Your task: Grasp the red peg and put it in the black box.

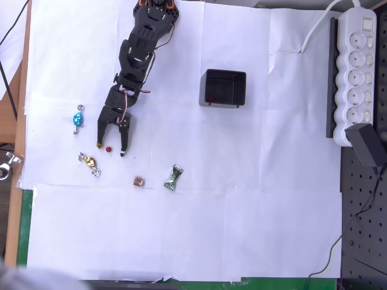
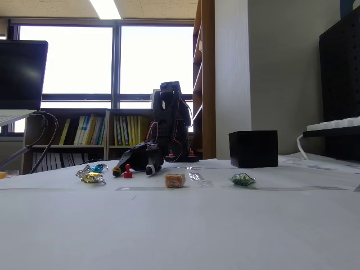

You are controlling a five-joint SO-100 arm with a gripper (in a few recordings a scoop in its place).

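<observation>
straddling the red peg (image 1: 108, 148) on the worktop (image 1: 242, 199) with the hand (image 1: 111, 148) spread low, fingers either side, not yet pinching; grasp and carry to the black box (image 1: 223, 88) remaining.

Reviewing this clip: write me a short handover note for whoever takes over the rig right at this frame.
Gripper: open, down at the table, fingers either side of the red peg; not closed on it yet. In the fixed view the peg stands on the paper between the fingertips.
Black box: to the right of the arm in the overhead view, apart from the peg; something small and red shows inside at its lower left, unclear what.
Done: approach and alignment.
Left: close on the peg, lift, carry to the box, release inside.
Nearby: blue candy, gold candy, green candy, brown cube.
</observation>
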